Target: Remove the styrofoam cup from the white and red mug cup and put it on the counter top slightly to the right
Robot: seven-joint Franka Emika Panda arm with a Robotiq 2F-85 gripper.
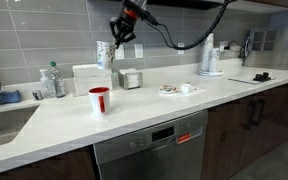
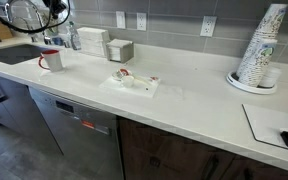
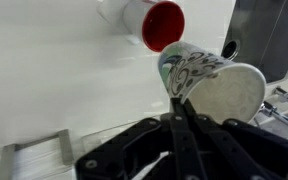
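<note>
The white and red mug (image 1: pixel 99 100) stands upright on the off-white counter top (image 1: pixel 154 115), near the sink; it also shows in an exterior view (image 2: pixel 50 60) and in the wrist view (image 3: pixel 159 22), red inside showing. My gripper (image 1: pixel 113 42) hangs well above the counter, up and a little behind the mug. It is shut on the rim of the foam cup (image 1: pixel 104 53). In the wrist view the fingers (image 3: pixel 177 100) pinch the cup's wall, and the cup (image 3: pixel 209 85) is white with a grey pattern, tilted and clear of the mug.
A tall stack of cups (image 1: pixel 210 55) (image 2: pixel 262 45) stands on a plate at the counter's far end. A plate with scraps (image 1: pixel 177 90) (image 2: pixel 132 80), a napkin box (image 1: pixel 89 78), a small container (image 1: pixel 131 79) and bottles (image 1: pixel 52 80) sit nearby. The sink (image 1: pixel 4 120) lies beside the mug.
</note>
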